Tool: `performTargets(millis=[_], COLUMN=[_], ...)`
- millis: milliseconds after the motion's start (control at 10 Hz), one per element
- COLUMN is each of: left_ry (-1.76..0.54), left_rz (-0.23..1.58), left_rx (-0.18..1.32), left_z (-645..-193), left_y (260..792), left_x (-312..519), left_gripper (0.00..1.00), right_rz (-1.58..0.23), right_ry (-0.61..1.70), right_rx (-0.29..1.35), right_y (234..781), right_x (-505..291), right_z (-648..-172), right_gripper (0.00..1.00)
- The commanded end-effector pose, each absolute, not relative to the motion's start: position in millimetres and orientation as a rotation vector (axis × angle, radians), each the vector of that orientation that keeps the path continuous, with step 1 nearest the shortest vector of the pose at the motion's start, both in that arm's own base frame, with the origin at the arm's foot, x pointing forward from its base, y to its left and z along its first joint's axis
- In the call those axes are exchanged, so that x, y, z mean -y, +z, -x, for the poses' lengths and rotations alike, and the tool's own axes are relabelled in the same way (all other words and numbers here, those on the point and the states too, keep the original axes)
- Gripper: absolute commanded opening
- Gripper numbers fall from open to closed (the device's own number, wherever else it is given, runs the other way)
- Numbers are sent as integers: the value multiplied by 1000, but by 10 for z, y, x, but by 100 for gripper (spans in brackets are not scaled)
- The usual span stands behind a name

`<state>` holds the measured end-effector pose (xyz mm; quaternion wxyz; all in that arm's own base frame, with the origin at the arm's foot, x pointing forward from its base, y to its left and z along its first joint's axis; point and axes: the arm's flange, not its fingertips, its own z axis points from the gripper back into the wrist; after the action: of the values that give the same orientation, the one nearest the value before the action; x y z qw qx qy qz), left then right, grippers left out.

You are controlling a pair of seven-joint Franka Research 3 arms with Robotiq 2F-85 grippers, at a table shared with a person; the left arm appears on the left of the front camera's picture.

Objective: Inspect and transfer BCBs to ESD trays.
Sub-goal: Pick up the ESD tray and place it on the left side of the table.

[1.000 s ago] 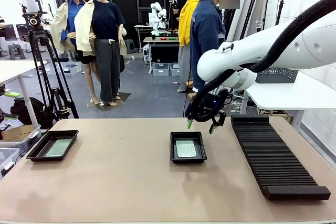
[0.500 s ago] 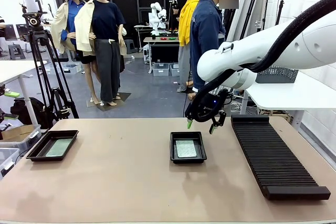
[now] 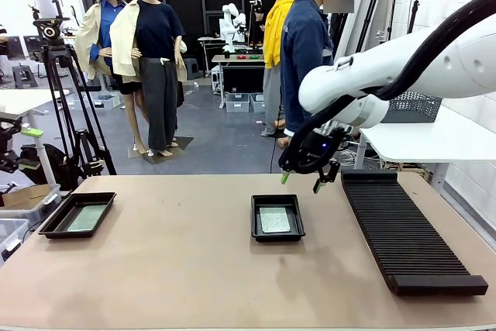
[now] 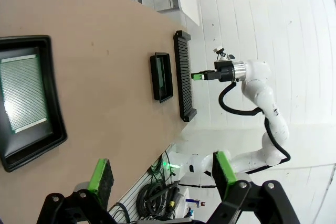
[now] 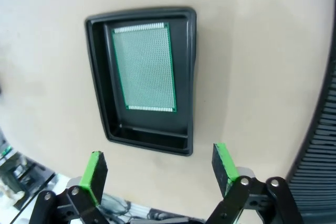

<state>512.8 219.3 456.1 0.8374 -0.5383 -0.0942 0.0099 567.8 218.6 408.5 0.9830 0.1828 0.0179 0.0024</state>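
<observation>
Tan bench surface: a broad tan bench (image 3: 178,269) carries everything; its near part is bare.
Ribbed rack: a long black slotted plastic rack (image 3: 407,230) lies along the bench's right side, running from near to far.
Middle tray: a shallow black rectangular plastic tray (image 3: 277,217) sits near the bench's centre, well apart from the rack; a thin flat green circuit board (image 3: 274,219) lies flat on its floor. The right wrist view shows the same board (image 5: 145,67) lying within the tray's sloped walls (image 5: 100,77), with a bare strip of floor at one end.
Left tray: a second, identical black tray (image 3: 77,215) rests at the bench's left edge, holding the other green circuit board (image 3: 86,217) flat inside; the left wrist view shows this board (image 4: 23,94) in its tray (image 4: 55,124).
Right gripper: the right gripper (image 3: 302,182) hangs above the bench just beyond the middle tray's far right corner, touching nothing; its green-padded fingers (image 5: 224,162) are spread wide and hold nothing.
Left gripper: the left gripper (image 4: 160,174) is off the bench's left edge, beyond the left tray, its fingers (image 4: 101,176) spread wide with nothing between them.
Person: a person in a dark blue jacket (image 3: 304,52) stands at the far side, behind the right arm.
</observation>
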Motion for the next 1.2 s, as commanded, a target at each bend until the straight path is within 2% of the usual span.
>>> performTargets(millis=[0,500,800,1100], left_ry=[-5,-75,-19,-37], left_rz=[1070,954,898,720], left_rx=[185,160,135,114], left_z=[-5014,-4994,-4926,-4887], left_y=[4677,4991,5188,5320], left_x=[-1839,-988,-287,395], left_gripper=[100,100,100,100], right_rz=[-468,-701,-853,-996], right_ry=[9,-35,-73,-80], right_rx=[-34,26,59,49], right_y=[4163,4392,4501,4415], right_x=[-1766,-658,-83,351], right_z=[-5517,-5434,-5399,-5416], right_gripper=[100,100,100,100])
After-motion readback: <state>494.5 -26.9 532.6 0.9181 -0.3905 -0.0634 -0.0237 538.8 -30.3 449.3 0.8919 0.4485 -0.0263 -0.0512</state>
